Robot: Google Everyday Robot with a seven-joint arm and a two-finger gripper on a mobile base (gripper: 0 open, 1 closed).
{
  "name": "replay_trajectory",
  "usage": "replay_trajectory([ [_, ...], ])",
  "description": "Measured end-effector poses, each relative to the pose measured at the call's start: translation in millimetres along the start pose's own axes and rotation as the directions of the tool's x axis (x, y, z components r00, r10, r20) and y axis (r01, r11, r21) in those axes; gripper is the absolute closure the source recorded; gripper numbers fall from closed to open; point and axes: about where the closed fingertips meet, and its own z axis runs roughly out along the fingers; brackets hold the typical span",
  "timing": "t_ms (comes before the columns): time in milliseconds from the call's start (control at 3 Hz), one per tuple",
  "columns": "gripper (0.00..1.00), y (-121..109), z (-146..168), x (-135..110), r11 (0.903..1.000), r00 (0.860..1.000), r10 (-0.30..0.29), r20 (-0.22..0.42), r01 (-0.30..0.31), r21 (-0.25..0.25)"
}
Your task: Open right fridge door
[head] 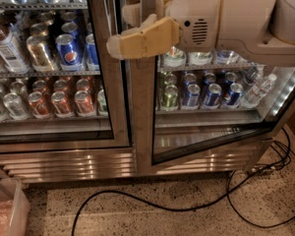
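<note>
The cream-coloured robot arm is reaching in from the upper right, and its tan two-finger tool is hanging in front of the upper middle of the wide stainless-steel two-door drinks fridge, where the two doors meet. The tool's fingers are standing spread, one nearer and lower, the other higher and behind it, with a gap showing between them. Whether either finger is touching the steel cannot be told.

The tall right fridge door with clear glass and a brushed steel frame is standing ajar: its bottom rail is slanting down to the left, away from the line of the slatted grille, and its free left edge is sitting just under the tool. The matching left glass door, showing blue Pepsi and red cans, is lying flush with the cabinet.

A black cable is looping across the speckled terrazzo floor, and a translucent plastic bin is sitting at the lower left corner.
</note>
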Motion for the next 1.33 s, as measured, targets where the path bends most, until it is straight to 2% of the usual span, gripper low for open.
replay_trajectory([
  [333,0.0,0.5,1.4,1.4,0.9998,1.0,0.003,-0.011,-0.003,0.02],
  [1333,0.0,-0.5,0.9,1.4,0.9999,1.0,-0.005,0.003,0.005,0.013],
])
